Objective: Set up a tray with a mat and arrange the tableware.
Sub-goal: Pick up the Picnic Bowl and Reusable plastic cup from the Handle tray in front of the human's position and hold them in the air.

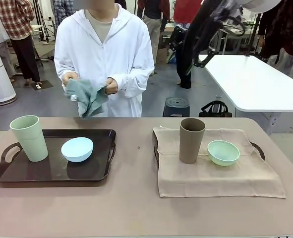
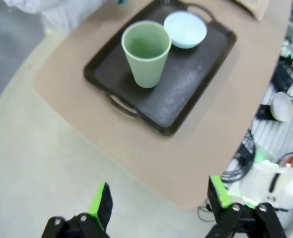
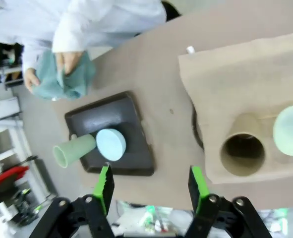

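A tan table (image 1: 136, 208) carries two trays side by side. Toward its left edge lies a dark tray (image 1: 17, 173) with cut-out handles, bare of any mat. The pale green tumbler (image 1: 29, 137) stands upright at that tray's left end, just inside the handle, and the light blue bowl (image 1: 77, 149) sits right of the tray's middle, near the tumbler but apart from it. Toward the table's right edge a beige mat (image 1: 210, 178) is draped over the second tray (image 1: 258, 148), of which a handle and a strip of rim show at each end; the mat's front edge hangs past the tray onto the table. On the mat the brown tumbler (image 1: 191, 140) stands upright left of centre, with the mint green bowl (image 1: 223, 152) just beside it on the right, not touching. At the far edge, behind the dark tray, a person (image 1: 106, 49) in a white hooded jacket holds a teal cloth (image 1: 88, 96) bunched between the right hand (image 1: 70, 78) and the left hand (image 1: 111, 86), above the table and clear of it. The left gripper (image 2: 158, 184) hangs high off the table's left corner, over the floor, its green-padded fingers (image 2: 99, 206) spread wide with nothing between them. The right gripper (image 3: 150, 168) hangs high toward the table's far side, to the right of the person, its jaws likewise apart and holding nothing.
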